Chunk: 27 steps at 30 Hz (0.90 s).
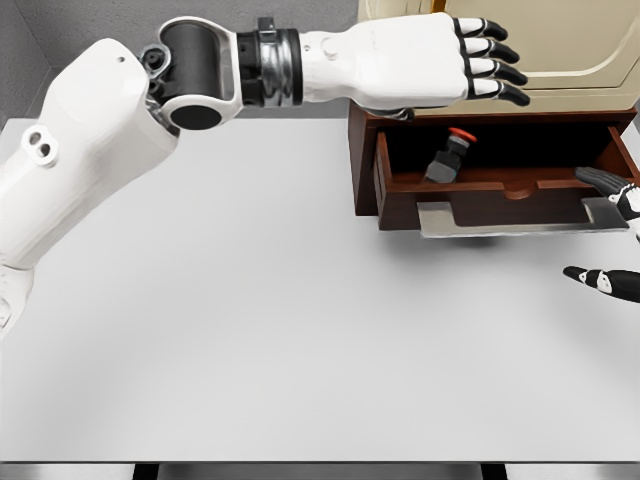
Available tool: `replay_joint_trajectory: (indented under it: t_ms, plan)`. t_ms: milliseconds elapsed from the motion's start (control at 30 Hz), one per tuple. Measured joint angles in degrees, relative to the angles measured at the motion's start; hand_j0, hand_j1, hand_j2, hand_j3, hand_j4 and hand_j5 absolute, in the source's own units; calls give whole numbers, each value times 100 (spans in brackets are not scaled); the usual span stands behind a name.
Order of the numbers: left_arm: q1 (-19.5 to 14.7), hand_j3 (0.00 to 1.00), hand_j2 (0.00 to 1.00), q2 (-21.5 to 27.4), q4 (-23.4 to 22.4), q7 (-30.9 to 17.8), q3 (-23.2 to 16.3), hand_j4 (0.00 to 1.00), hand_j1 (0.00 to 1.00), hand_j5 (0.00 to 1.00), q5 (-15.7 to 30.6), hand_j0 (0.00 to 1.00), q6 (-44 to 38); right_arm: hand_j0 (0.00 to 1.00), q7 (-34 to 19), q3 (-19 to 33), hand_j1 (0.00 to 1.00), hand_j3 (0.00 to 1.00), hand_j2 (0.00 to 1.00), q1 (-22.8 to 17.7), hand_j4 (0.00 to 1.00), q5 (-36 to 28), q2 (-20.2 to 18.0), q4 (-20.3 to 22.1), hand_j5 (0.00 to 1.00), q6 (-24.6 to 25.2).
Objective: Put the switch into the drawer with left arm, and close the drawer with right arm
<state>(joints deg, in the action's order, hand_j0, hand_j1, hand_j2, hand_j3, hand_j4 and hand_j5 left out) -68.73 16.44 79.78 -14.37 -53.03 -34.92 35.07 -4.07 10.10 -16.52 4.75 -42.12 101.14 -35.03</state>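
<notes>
A white robot arm reaches from the left edge across the top of the frame. Its left hand (470, 62) hovers flat above an open wooden drawer (500, 190) at the upper right, fingers stretched out and holding nothing. The switch (447, 160), grey with a red button, lies tilted inside the drawer, below and slightly left of that hand's black fingertips. The right hand (612, 235) shows only partly at the right edge, touching the drawer's front near its metal handle (520, 218); I cannot tell its grip. The grey worktop (250, 330) fills the rest.
</notes>
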Motion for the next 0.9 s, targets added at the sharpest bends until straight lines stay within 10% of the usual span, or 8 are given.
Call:
replay_joint_trajectory:
  t_ms: [433, 900]
  plan:
    - [176, 100, 100, 534, 1112, 2, -10, 100, 100, 100, 442, 100, 0, 100, -28, 397, 100, 100, 100, -229, 100, -14, -58, 0, 100, 0]
    - [1187, 100, 100, 2681, 1883, 8, 361, 100, 100, 100, 982, 100, 1, 83, -802, 343, 83, 83, 83, -44, 83, 27, -365, 9, 83, -4]
